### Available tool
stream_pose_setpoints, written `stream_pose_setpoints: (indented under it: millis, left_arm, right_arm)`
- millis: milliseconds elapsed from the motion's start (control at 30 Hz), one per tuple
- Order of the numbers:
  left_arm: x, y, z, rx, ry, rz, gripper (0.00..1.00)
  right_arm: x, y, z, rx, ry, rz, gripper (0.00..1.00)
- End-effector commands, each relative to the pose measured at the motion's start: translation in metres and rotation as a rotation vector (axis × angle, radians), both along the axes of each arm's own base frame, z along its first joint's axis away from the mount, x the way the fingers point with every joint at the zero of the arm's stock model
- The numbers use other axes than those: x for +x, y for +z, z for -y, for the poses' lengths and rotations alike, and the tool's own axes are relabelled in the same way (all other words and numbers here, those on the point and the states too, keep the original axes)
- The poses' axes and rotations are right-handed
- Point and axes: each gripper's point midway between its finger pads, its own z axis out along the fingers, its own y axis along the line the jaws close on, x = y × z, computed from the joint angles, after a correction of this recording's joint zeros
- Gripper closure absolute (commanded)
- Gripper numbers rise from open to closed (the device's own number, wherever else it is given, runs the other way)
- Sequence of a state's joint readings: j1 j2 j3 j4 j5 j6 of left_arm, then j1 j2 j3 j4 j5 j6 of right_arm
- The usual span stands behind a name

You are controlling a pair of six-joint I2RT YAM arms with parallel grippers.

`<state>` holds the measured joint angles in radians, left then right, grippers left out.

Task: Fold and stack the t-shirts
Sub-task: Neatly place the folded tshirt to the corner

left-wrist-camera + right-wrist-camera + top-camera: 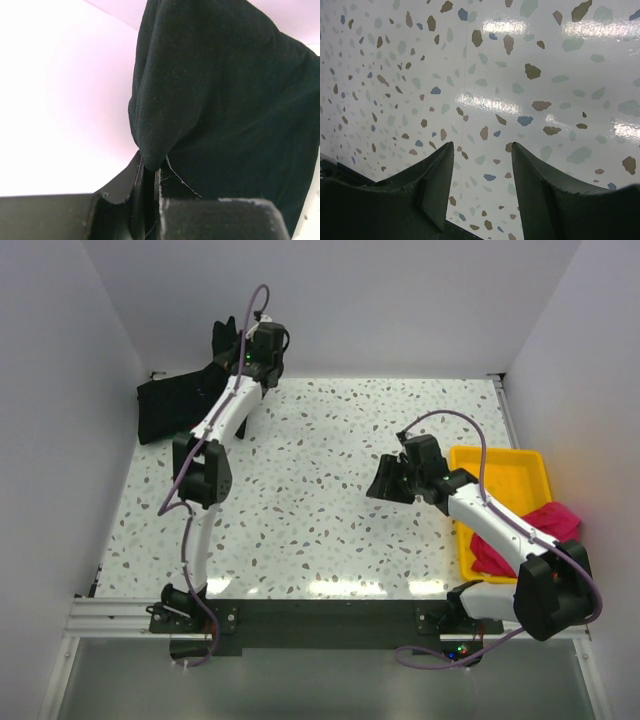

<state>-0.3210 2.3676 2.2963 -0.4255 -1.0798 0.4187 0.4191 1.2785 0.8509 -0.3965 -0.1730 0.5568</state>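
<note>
Running along the 6 o'clock edge nearest the camera, the dark mounting rail (330, 615) is carrying both arm bases. From the left base, the left arm is reaching up toward 11 o'clock. There the left end effector (240, 358) is pinching a bunched fold of the black t-shirt (175, 405) between nearly closed fingers (120, 200). In the left wrist view the cloth is bulging above the jaws and filling much of the right half of the picture. The rest of that shirt is trailing down to the 10 o'clock corner of the speckled surface (330, 510), close by the left wall.

Toward 3 o'clock, the right end effector (392, 480) is hovering over bare surface, its jaws standing half open with nothing between them. Just beside it, at 4 o'clock, the yellow tray (520, 465) is holding a magenta-pink t-shirt (557, 520), which is spilling over the tray's right rim. The right arm is hiding part of it.
</note>
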Motion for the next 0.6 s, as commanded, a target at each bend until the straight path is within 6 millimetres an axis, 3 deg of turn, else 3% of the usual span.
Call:
stream_pose_setpoints:
  millis: [0, 367, 567]
  left_arm:
    - [-0.017, 0.098, -0.016, -0.014, 0.04, 0.22, 1.0]
    - [-0.034, 0.133, -0.026, -0.012, 0.044, 0.275, 1.0]
    - [-0.036, 0.135, -0.04, -0.024, 0.05, 0.284, 1.0]
  right_arm:
    - [0.012, 0.02, -0.007, 0.015, 0.004, 0.06, 0.47]
    - [0.01, 0.025, -0.01, 0.013, 0.003, 0.071, 0.47]
    - [0.011, 0.026, -0.012, 0.003, 0.01, 0.068, 0.47]
